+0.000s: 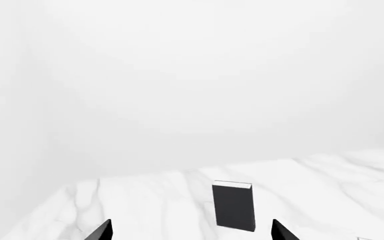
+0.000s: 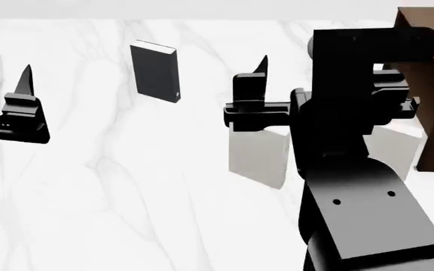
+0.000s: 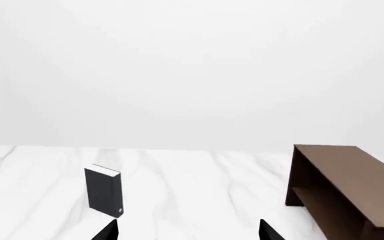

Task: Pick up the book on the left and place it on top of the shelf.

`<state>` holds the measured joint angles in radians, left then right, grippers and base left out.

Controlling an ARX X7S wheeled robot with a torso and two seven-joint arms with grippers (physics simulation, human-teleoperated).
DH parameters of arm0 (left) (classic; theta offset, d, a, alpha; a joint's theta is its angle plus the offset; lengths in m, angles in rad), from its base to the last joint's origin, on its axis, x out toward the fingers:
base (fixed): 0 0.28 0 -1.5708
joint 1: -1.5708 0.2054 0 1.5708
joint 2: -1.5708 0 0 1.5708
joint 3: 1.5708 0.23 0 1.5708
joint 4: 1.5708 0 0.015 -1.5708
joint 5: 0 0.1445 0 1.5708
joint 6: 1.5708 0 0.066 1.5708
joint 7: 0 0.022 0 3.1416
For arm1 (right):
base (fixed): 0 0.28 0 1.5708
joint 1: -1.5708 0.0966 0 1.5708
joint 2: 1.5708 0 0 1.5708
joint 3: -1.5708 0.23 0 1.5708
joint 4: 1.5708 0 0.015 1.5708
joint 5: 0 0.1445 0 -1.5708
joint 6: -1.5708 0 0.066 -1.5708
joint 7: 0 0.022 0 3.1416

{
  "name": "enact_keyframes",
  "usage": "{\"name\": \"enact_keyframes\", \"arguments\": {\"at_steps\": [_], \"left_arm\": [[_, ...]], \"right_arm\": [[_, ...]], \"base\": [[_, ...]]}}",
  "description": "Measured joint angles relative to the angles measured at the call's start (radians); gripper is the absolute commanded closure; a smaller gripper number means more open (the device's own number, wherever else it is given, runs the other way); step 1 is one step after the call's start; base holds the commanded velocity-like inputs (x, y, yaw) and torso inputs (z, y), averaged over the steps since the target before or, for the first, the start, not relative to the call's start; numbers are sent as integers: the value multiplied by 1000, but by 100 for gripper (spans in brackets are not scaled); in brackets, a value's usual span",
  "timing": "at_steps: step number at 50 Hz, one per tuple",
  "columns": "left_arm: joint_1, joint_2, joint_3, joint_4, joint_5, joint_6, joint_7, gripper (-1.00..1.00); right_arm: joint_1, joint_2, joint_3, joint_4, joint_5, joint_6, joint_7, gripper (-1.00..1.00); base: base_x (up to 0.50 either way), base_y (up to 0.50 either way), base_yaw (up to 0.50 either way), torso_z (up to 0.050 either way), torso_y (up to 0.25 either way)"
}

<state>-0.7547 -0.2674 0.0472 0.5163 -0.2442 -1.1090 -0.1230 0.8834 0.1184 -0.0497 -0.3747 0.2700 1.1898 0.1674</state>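
Fingers of the left gripper (image 1: 190, 231) stand apart with nothing between them; in the left wrist view only their two dark tips (image 1: 101, 231) show at the frame's edge. Beyond that gap, closer to one tip than the other and clear of both, the book (image 1: 234, 206) stands upright on the marbled white counter (image 1: 145, 200), its dark cover facing the camera and a strip of white page edge along its top. From the head view the left gripper (image 2: 25, 84) hangs at the far left, one pointed finger visible, and the book (image 2: 155, 72) stands to its right and farther out, well apart from it.

On the right gripper (image 3: 186, 231) the fingers are likewise spread and empty. Its wrist view shows the book (image 3: 103, 197) off to one side ahead and the shelf (image 3: 345, 185), dark brown with a flat top board, off to the other, both on the counter. In the head view the right arm (image 2: 352, 141) covers much of the frame; a pale book (image 2: 259, 157) stands just behind it, and the shelf (image 2: 432, 96) sits at the far right edge.
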Motion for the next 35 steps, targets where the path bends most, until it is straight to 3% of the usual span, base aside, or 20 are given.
{"name": "enact_keyframes", "arguments": {"at_steps": [35], "left_arm": [[-58,-30,-8,-1,-20,-46,-1,-100]], "right_arm": [[72,13,-26,35,38,52,7,-100]], "base": [[500,0,0,0,1]]}}
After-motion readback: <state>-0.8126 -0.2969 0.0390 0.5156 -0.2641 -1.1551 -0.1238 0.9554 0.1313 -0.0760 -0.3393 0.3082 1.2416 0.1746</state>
